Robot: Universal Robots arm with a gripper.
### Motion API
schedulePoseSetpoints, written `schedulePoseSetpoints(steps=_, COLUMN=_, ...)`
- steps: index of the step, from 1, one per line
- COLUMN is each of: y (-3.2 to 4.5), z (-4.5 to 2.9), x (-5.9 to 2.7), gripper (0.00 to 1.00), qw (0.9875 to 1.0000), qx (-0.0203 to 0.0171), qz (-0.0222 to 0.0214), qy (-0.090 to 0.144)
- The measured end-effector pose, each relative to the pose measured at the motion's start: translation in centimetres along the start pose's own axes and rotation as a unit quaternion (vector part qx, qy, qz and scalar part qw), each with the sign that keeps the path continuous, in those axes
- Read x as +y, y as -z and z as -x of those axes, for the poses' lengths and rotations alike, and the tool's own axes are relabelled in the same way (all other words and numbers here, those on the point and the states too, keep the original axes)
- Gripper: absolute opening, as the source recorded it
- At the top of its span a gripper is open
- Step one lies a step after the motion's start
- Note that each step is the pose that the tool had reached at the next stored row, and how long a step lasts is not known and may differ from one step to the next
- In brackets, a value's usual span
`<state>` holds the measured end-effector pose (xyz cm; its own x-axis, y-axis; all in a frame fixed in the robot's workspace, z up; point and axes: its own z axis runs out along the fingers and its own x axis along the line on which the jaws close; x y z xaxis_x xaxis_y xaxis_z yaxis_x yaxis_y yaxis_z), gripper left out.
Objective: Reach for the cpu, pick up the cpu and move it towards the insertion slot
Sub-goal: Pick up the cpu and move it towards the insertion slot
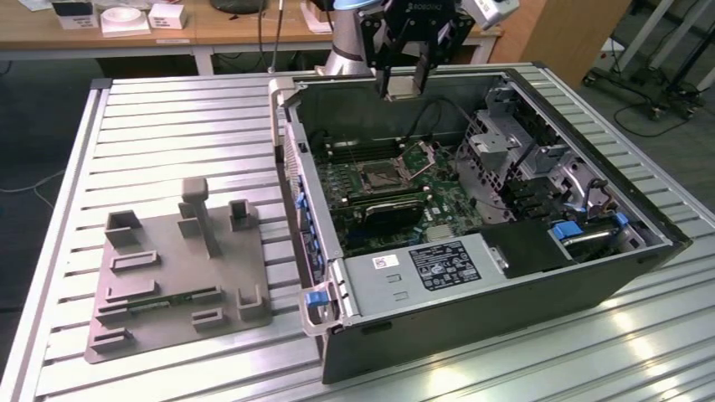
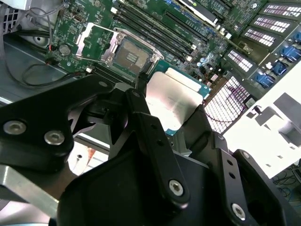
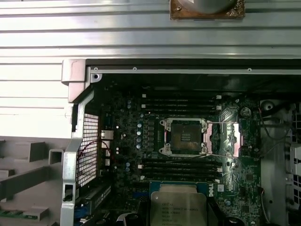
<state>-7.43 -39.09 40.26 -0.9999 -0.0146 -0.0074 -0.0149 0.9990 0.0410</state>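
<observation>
The cpu (image 2: pixel 175 96) is a flat square chip with a pale silvery face and a green edge, held between my black fingers (image 2: pixel 141 117). My gripper (image 1: pixel 403 89) is shut on it and hangs above the back of the open computer case in the exterior view. The cpu (image 3: pixel 178 207) also appears at the edge of the first wrist view. The insertion slot (image 1: pixel 378 177) lies below on the green motherboard, its hinged metal plate (image 1: pixel 420 157) raised. Both wrist views show the insertion slot (image 2: pixel 130 52) (image 3: pixel 184 136) open, with a dark centre, a short way from the chip.
The open computer case (image 1: pixel 491 285) rests on a ribbed metal table (image 1: pixel 167 126). Inside it are long black memory slots (image 3: pixel 181 165), a metal drive cage (image 1: pixel 508 142) and cables (image 2: pixel 28 70). A grey plastic tray (image 1: pixel 167 268) holding a green memory stick (image 1: pixel 167 300) sits at the exterior view's left.
</observation>
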Motion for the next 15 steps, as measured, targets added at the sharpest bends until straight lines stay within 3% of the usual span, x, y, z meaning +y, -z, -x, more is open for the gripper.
schedulePoseSetpoints(steps=15, y=-0.07, z=0.40, x=0.58, gripper=0.55, qw=1.0000, qx=0.0000, qz=0.0000, qy=0.000)
